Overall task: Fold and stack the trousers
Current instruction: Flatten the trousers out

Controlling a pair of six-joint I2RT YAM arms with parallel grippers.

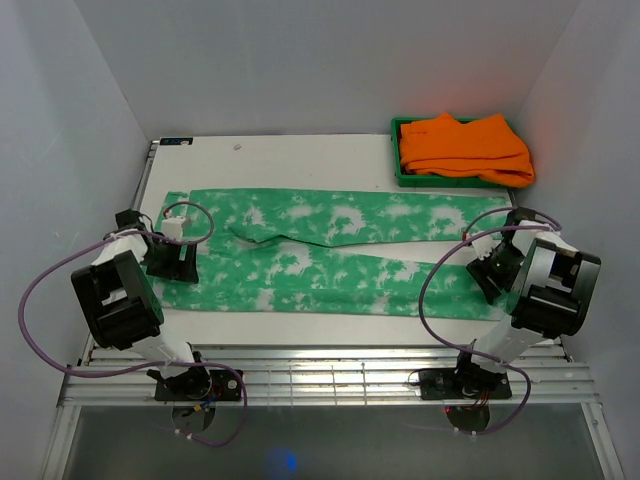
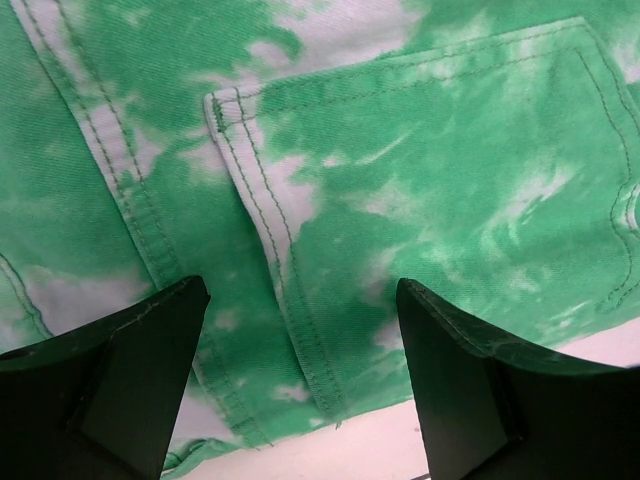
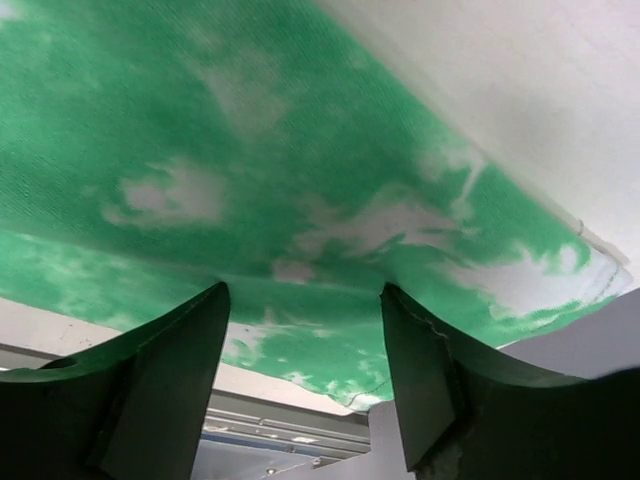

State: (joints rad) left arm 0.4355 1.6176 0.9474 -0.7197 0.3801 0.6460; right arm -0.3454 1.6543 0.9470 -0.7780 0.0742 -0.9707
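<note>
the left arm [image 1: 115, 295] and right arm [image 1: 548, 285] look alike: white links with boxy black housings, round black bases [image 1: 186, 384] showing bits of red wiring, looping purple cables [image 1: 30, 290], and matte black wedge-shaped fingers [image 2: 100, 390] with bevelled edges.

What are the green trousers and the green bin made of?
Trousers: probably woven cotton twill, matte. Fine diagonal weave lines and stitched pocket seams show.
Bin: likely hard plastic with a smooth finish. Its thin walls stand stiff and straight.
</note>
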